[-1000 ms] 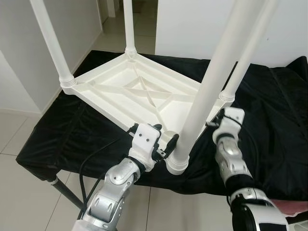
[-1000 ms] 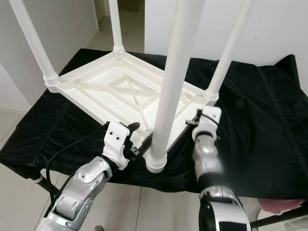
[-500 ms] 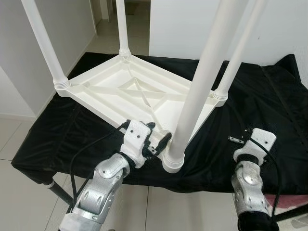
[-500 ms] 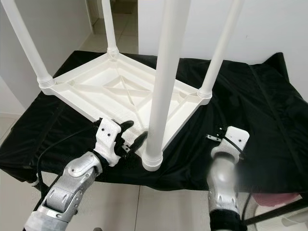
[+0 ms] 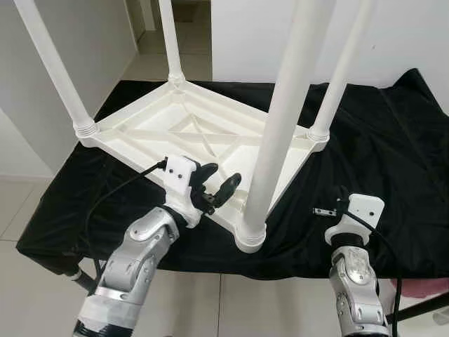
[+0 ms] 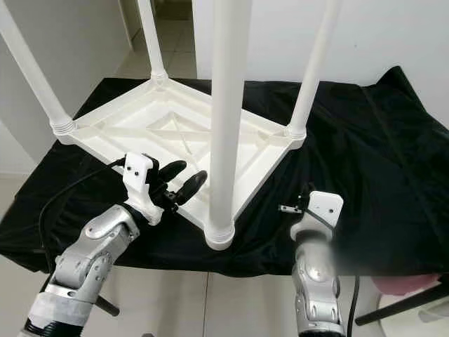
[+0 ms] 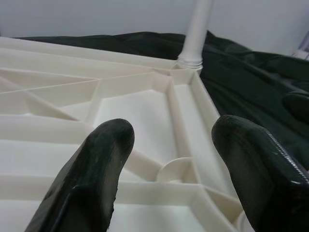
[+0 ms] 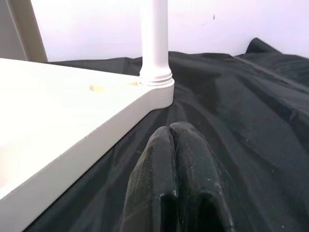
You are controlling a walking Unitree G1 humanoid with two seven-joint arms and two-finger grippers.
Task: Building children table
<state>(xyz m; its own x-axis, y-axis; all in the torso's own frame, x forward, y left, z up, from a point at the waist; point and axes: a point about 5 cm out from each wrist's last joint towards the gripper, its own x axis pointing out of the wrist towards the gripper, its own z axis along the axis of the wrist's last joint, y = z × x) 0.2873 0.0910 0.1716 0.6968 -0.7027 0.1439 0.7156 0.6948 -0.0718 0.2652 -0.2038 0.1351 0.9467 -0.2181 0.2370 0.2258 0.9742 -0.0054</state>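
- We saw the left gripper with its two black fingers spread apart and holding nothing, poised just above the ribbed underside of the children's table, beside its near corner.
- Through the gap between those fingers, the left wrist view showed the white ribs and a small round socket moulded into the table's underside.
- We found the right gripper with its fingers pressed together and empty, low over the black cloth, apart from the table's right-hand edge and pointing toward the right-corner leg.
- The right wrist housing sat near the front edge of the cloth-covered surface, right of the near leg.
- The children's table lay upside down on the black cloth, toward the left and middle of the covered surface, with its four white legs standing up.
- The near leg rose from the corner closest to us, just right of the left gripper; its ringed base sat at the front edge of the cloth.
- The other legs stood at the left corner, the far corner and the right corner.
- Pale floor tiles showed left of the cloth, and a white wall stood behind.
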